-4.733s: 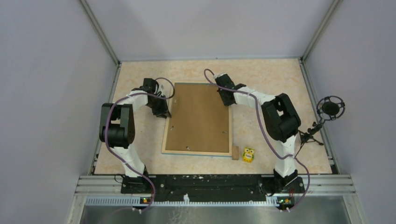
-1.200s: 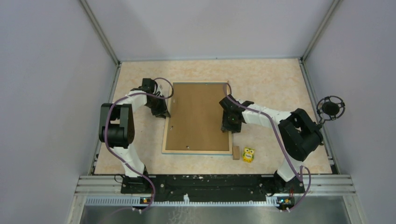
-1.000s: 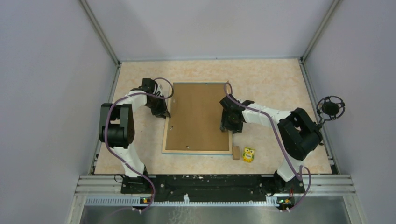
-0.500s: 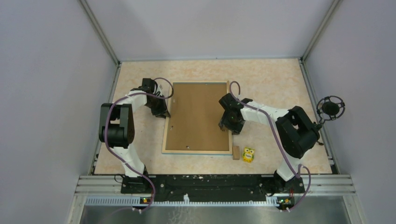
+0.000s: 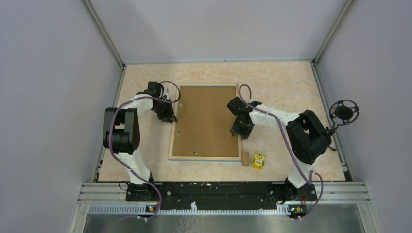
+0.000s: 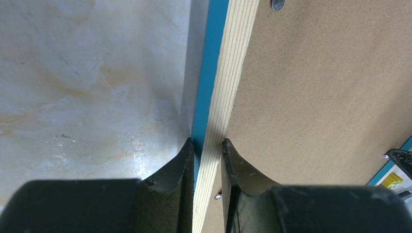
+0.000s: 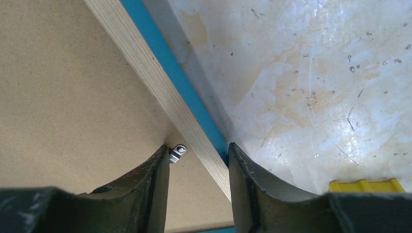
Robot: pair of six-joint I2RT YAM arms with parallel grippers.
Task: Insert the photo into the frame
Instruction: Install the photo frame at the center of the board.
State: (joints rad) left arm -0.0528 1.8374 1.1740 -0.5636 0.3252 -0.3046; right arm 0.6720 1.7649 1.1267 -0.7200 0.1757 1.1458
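Left wrist: shows the left gripper pinched nearly closed on the left rail of the frame. One finger against the blue outer edge, the other on the side of the brown backing board, with pale wood squeezed between.

Right wrist: shows the right gripper astride the opposite rail, jaws parted wider than the wood and clamping nothing. Inner finger over the board with a small metal clip in the gap. Outer finger just beside the blue edge; no telling whether it touches.

Overhead: gives no look at either pair of jaws, but alone takes in the whole frame, lying back up on the table with a gripper at each long side. Alone shows the small wooden block just off the near right corner and the microphone past the table's right edge. Shows in full the yellow toy beside the block, cut down to a sliver in both wrist views.

No sight of the photo in any view.
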